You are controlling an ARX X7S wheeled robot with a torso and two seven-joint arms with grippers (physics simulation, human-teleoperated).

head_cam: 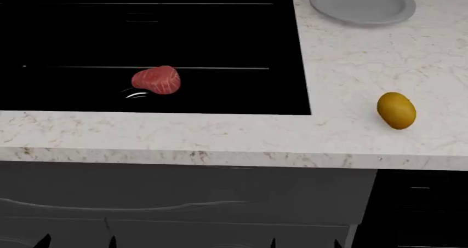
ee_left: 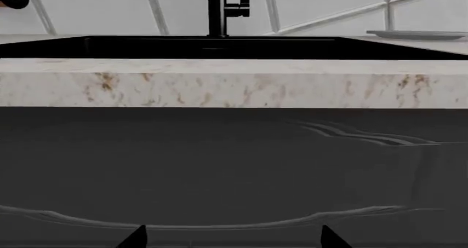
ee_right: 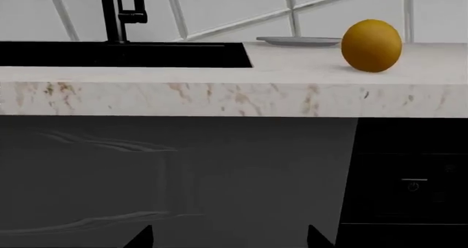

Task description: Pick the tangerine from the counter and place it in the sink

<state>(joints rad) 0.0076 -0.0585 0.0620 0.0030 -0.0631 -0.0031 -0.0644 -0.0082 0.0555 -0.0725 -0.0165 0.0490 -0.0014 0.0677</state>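
Two grippers were all I had, and both hung low in front of the dark cabinet, below the white-beige marbled stone worktop point(head_cam: 219, 136). That worktop carried everything. Its glossy black rectangular sink point(head_cam: 146, 45) lay to the left, with a red white-streaked meat chunk point(head_cam: 155, 80) inside it. A round grey plate point(head_cam: 363, 4) sat at the back right. The small smooth yellow-orange tangerine point(head_cam: 396, 110) lay on the bare stone near the front edge, right of the sink and well apart from the plate, so I judged the right arm the natural one to fetch it. The right gripper point(ee_right: 230, 238) showed only two finger tips spread wide, holding nothing. The left gripper point(ee_left: 234, 238) likewise stood wide apart and empty, touching nothing, facing the cabinet front.
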